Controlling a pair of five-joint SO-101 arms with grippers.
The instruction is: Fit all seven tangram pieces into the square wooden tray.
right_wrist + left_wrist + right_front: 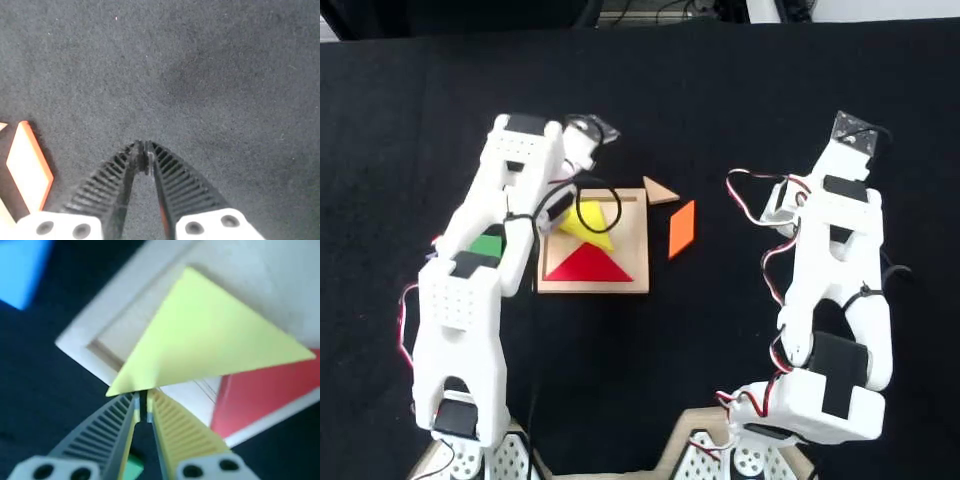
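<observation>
Yellow triangle (pixel 200 335) beside left claw (pixel 143 399).

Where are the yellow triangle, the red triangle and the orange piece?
yellow triangle (pixel 210 340): left wrist view, middle of its flat face.
red triangle (pixel 587 264): high view, its middle.
orange parallelogram (pixel 682 228): high view, its middle.

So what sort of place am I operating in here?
Probably a robotics lab or hobby bench: a table under black cloth, two white arms with exposed wires, the left gripper shut beside a yellow triangle on a square wooden tray.
</observation>
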